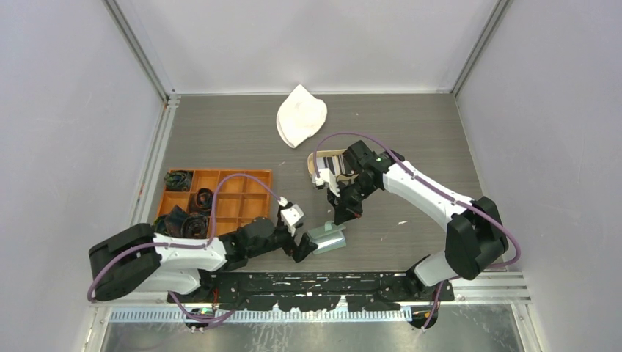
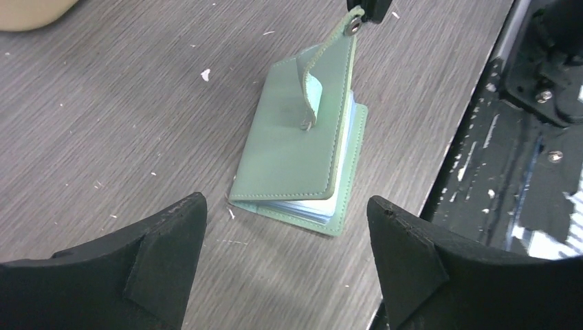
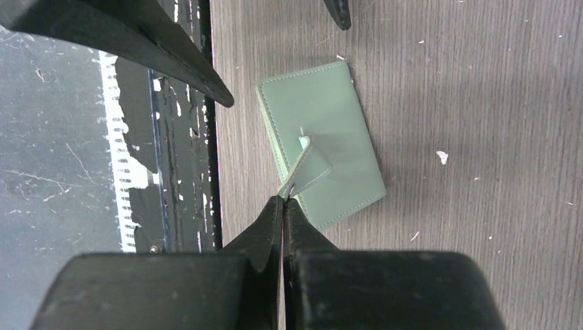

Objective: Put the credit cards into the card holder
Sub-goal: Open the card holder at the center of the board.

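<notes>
An orange compartmented tray (image 1: pixel 233 192) sits at the left of the worktop (image 1: pixel 411 139), with dark coiled items in several of its cells. Right of it, the left tool (image 1: pixel 303 233) is spread wide and holds nothing; its two fingers (image 2: pixel 165 247) sit just short of the card holder (image 2: pixel 292 155). The sage-green holder lies flat near the worktop's near edge, just beside the black base plate (image 3: pixel 75 137). The left wrist and top views show its pale, clear inner pockets stacked between the covers, the upper cover raised slightly. From the right wrist view only the stitched outer cover shows. The right tool (image 3: pixel 283 201) is pinched tight on the tip of the snap tab (image 2: pixel 303 96), which stands up from the cover with its metal snap showing.

Further right and back, visible in full only from above, the credit cards (image 1: pixel 331 167), black and pale, lie in a tan tray (image 1: pixel 316 158) partly hidden under the right arm. Behind it rests a crumpled white object (image 1: pixel 301 116).
</notes>
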Action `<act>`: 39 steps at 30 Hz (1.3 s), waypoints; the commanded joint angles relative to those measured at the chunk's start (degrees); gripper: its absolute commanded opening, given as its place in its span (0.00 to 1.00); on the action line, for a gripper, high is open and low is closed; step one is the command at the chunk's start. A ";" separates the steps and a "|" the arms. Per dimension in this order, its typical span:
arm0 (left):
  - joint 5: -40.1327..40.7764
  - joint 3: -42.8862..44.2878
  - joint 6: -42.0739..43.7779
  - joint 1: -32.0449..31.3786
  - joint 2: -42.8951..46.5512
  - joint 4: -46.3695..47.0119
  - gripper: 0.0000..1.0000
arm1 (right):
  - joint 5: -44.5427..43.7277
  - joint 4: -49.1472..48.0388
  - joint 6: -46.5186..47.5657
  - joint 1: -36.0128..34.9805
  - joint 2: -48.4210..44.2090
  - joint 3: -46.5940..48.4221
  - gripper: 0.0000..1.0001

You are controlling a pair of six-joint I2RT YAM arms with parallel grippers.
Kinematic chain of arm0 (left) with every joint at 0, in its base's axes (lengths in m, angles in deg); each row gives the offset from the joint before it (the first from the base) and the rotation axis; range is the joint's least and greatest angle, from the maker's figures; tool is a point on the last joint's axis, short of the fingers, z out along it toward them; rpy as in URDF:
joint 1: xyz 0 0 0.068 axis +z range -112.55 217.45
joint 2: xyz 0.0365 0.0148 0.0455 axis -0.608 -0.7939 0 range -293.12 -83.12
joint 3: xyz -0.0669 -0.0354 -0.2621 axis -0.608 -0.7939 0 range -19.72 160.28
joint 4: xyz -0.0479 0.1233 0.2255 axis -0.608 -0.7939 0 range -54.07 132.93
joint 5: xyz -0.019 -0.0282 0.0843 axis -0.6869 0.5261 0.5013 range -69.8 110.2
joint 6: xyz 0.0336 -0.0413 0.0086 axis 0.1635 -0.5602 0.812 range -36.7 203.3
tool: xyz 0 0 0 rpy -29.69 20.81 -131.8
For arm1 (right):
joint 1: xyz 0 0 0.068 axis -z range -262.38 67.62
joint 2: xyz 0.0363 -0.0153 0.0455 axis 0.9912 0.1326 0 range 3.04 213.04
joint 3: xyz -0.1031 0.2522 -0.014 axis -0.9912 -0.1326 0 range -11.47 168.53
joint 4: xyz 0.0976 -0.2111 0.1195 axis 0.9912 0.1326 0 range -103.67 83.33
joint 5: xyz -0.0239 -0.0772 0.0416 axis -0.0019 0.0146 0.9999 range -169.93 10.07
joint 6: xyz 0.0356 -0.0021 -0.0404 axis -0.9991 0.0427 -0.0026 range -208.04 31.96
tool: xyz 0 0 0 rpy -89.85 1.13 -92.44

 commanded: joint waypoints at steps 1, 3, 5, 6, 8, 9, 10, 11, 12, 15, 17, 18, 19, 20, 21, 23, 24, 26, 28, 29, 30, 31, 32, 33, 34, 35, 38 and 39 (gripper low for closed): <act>4.96 2.50 5.34 -1.62 -3.86 8.53 0.86 | 0.00 -1.70 -1.30 0.32 -0.98 2.00 0.04; 6.05 3.34 5.53 -2.16 -5.87 9.03 0.86 | 0.22 -1.73 -1.43 0.29 -1.16 2.02 0.04; 7.28 4.67 5.92 -2.81 -7.81 9.16 0.85 | 0.38 -1.82 -1.61 0.28 -1.25 2.10 0.04; 8.11 5.37 6.13 -3.14 -8.92 9.16 0.84 | 0.36 -1.92 -1.77 0.27 -1.26 2.10 0.05; 10.62 6.47 5.71 -3.39 -10.66 9.23 0.79 | 0.06 -2.14 -1.98 0.35 -1.30 2.10 0.05; 11.41 6.80 5.50 -3.38 -11.41 9.54 0.72 | -0.03 -2.23 -2.15 0.45 -1.35 2.10 0.05; 11.93 6.97 5.35 -3.35 -11.92 10.00 0.51 | -0.13 -2.40 -2.44 0.54 -1.40 2.10 0.06; 12.30 6.99 4.99 -3.33 -12.26 10.58 0.30 | -0.36 -2.79 -2.87 0.67 -1.47 2.03 0.06; 12.41 6.76 4.55 -3.38 -12.20 11.24 0.09 | -0.70 -3.14 -3.34 0.75 -1.59 2.01 0.08; 14.17 5.54 1.15 -3.32 -11.19 11.99 0.00 | -2.19 -5.12 -5.69 1.39 -2.36 1.76 0.19; 15.27 5.53 -2.46 -3.16 -9.77 9.25 0.00 | -3.52 -6.35 -7.35 2.13 -3.56 1.60 0.31; 15.11 5.68 -4.89 -2.79 -8.95 7.33 0.00 | -4.03 -7.17 -7.78 2.69 -4.58 1.47 0.36; 13.91 5.94 -8.03 -1.91 -8.06 5.22 0.00 | -4.13 -7.52 -8.11 3.33 -5.76 1.17 0.41; 11.24 6.26 -11.27 -0.29 -7.33 3.13 0.00 | -3.96 -8.30 -8.05 4.07 -7.35 0.69 0.45; 7.29 6.67 -14.62 1.93 -6.79 1.21 0.00 | -2.77 -8.54 -7.45 4.88 -8.92 -0.01 0.48; -0.45 7.63 -21.78 6.82 -6.62 -1.94 0.00 | 1.03 -7.57 -3.80 5.96 -12.26 -1.43 0.52; -4.39 8.34 -24.62 9.69 -7.01 -3.37 0.00 | 3.37 -5.60 -0.39 6.06 -12.99 -1.83 0.54; -10.07 10.01 -28.33 12.14 -8.40 -5.71 0.00 | 8.58 0.49 10.90 6.07 -12.72 -3.19 0.57; -13.09 12.22 -30.54 13.06 -9.96 -9.16 0.00 | 11.13 3.78 22.08 5.96 -12.49 -6.88 0.65; -15.75 14.37 -31.76 13.49 -12.22 -11.42 0.00 | 10.08 3.97 29.12 4.23 -12.19 -9.51 0.71; -16.46 14.99 -32.47 13.60 -13.23 -11.75 0.00 | 8.57 2.80 29.25 3.26 -12.08 -10.12 0.72; -17.17 15.49 -33.21 13.73 -14.36 -11.98 0.00 | 6.72 0.35 27.45 2.06 -12.10 -10.78 0.71; -18.02 15.92 -33.98 13.93 -15.43 -12.09 0.00 | 4.12 -2.29 25.10 0.86 -12.07 -11.42 0.71; -19.16 16.57 -34.64 14.18 -16.47 -11.92 0.00 | 1.39 -4.90 23.09 -0.35 -11.96 -12.16 0.71; -20.31 16.90 -35.29 14.42 -17.60 -11.59 0.00 | -1.06 -7.12 21.68 -1.53 -11.80 -12.80 0.71; -21.25 17.37 -35.91 14.70 -18.71 -11.44 0.00 | -3.42 -8.87 20.36 -2.58 -11.42 -13.30 0.71; -23.41 18.21 -36.89 15.45 -21.46 -10.92 0.00 | -9.13 -12.46 18.14 -5.53 -10.01 -14.16 0.71; -23.88 18.24 -37.23 15.74 -22.33 -10.51 0.00 | -10.68 -13.34 17.68 -6.54 -9.60 -14.47 0.71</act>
